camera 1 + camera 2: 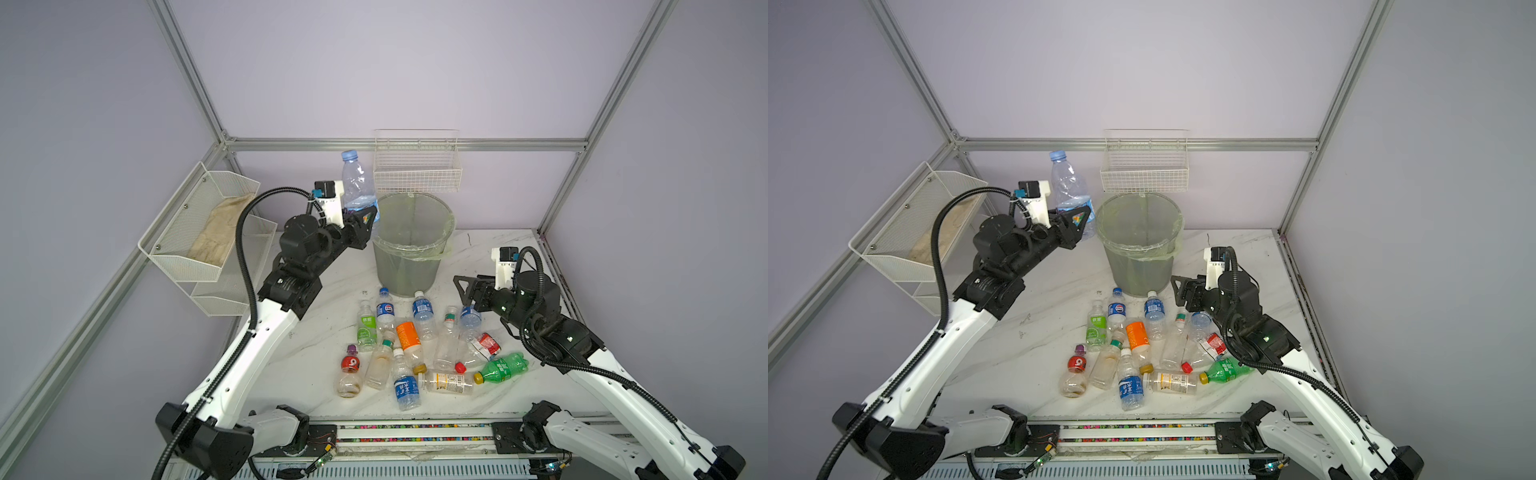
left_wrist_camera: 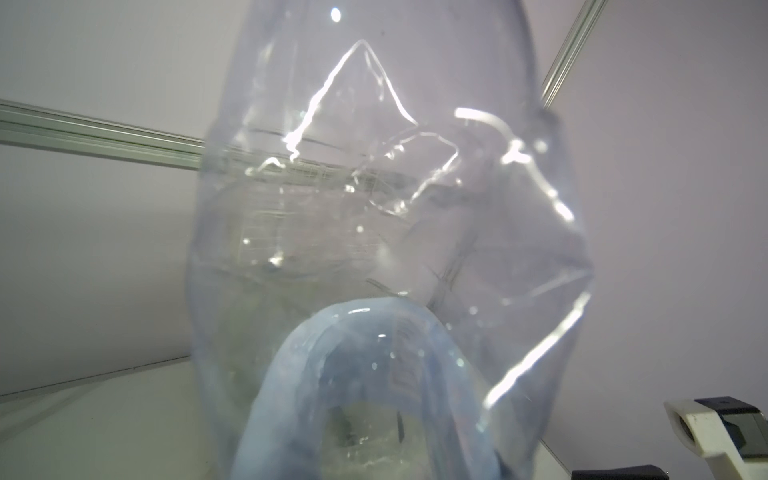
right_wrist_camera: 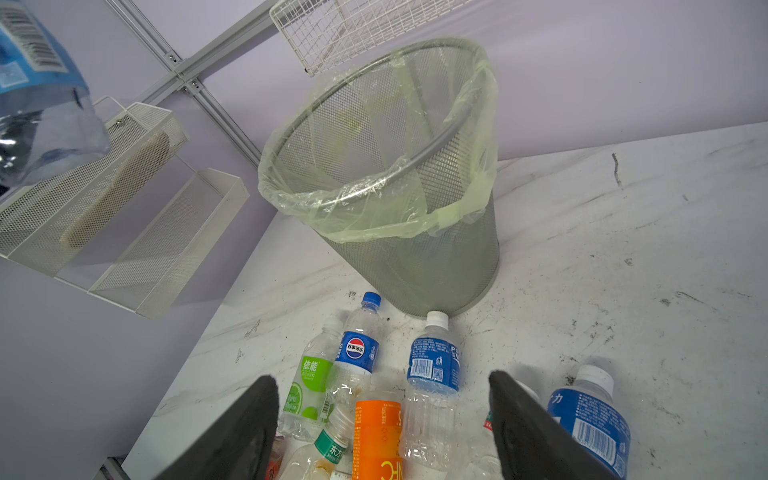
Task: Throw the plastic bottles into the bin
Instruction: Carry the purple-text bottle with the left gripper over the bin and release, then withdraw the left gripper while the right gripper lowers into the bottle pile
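Observation:
My left gripper (image 1: 365, 218) (image 1: 1079, 220) is shut on the lower part of a large clear plastic bottle (image 1: 356, 183) (image 1: 1068, 183) with a pale blue cap. The bottle stands upright in the air, just left of the bin's rim. Its crumpled body (image 2: 374, 208) fills the left wrist view and hides the jaws. The bin (image 1: 405, 270) (image 1: 1138, 266) (image 3: 415, 257) is grey mesh with a pale green bag. Several plastic bottles (image 1: 409, 338) (image 1: 1138, 336) (image 3: 378, 428) lie on the table in front of it. My right gripper (image 1: 463, 286) (image 1: 1179, 286) (image 3: 382, 378) hangs open above their right side, holding nothing.
A white wire basket (image 1: 417, 170) hangs on the back wall just behind the bin. White mesh shelf trays (image 1: 199, 232) are fixed to the left wall. The marble table (image 1: 311, 365) has bare surface left of the bottles and right of the bin.

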Controlling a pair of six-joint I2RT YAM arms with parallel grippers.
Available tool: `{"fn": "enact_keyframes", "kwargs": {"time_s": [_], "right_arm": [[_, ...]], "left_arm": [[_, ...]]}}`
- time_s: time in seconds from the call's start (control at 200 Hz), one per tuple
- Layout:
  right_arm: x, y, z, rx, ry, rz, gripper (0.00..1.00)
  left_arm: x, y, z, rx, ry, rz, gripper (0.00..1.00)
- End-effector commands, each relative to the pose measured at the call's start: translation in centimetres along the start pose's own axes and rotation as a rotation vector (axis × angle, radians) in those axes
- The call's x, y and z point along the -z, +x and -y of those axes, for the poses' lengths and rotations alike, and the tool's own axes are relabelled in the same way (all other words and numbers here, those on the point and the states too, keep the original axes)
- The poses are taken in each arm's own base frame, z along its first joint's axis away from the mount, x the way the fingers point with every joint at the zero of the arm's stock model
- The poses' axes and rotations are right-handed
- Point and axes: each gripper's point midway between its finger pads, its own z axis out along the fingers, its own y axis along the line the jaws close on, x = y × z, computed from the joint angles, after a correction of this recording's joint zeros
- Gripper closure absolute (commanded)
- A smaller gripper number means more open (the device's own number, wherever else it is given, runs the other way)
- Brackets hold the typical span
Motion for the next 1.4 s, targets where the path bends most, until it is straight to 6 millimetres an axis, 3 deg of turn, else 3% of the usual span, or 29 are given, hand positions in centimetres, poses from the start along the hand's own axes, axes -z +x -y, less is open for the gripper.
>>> {"fn": "enact_keyframes", "kwargs": {"time_s": [0.0, 0.035, 0.105, 0.12, 0.19, 0.275, 0.47, 0.745, 1.07, 1.14, 1.165, 1.395], "right_arm": [[1.1, -0.7, -0.3, -0.009, -0.006, 0.019, 0.19], [1.3, -0.7, -0.3, -0.01, -0.005, 0.019, 0.19], [1.6, -0.7, -0.3, -0.008, -0.011, 0.019, 0.19], [1.7, -0.6, -0.4, -0.007, -0.017, 0.016, 0.19], [2.1, -0.5, -0.6, -0.004, -0.025, 0.01, 0.19], [2.6, -0.6, -0.4, 0.003, -0.018, 0.012, 0.19], [2.7, -0.4, -0.3, 0.0, -0.016, 0.015, 0.19], [1.6, 0.0, -0.4, -0.007, -0.024, -0.002, 0.19], [0.6, 1.3, 0.3, -0.019, 0.011, -0.06, 0.18], [0.2, 1.6, 0.5, -0.022, 0.017, -0.071, 0.18], [0.1, 1.7, 0.5, -0.024, 0.02, -0.074, 0.18], [-1.6, 3.1, 1.8, -0.054, 0.084, -0.129, 0.18]], "left_arm": [[-3.8, -0.9, 0.9, -0.021, 0.022, -0.06, 0.64], [-5.2, 0.0, 0.8, -0.018, 0.019, -0.109, 0.49], [-7.8, 2.1, 0.5, -0.013, 0.016, -0.205, 0.03], [-8.2, 2.4, 0.4, -0.012, 0.013, -0.221, 0.0], [-9.4, 3.2, 0.2, -0.014, -0.017, -0.271, 0.0], [-9.1, 2.1, 1.1, -0.04, -0.028, -0.243, 0.0], [-6.5, -0.5, 3.7, -0.106, -0.021, -0.161, 0.0], [-2.6, -3.5, 4.9, -0.133, -0.022, -0.067, 0.0], [0.7, -5.4, 6.0, -0.126, -0.007, -0.003, 0.0], [0.7, -5.0, 6.0, -0.126, -0.01, -0.009, 0.0], [2.3, -6.3, 6.3, -0.126, -0.004, 0.025, 0.0], [4.8, -6.7, 6.3, -0.118, -0.012, 0.053, 0.0]]}}
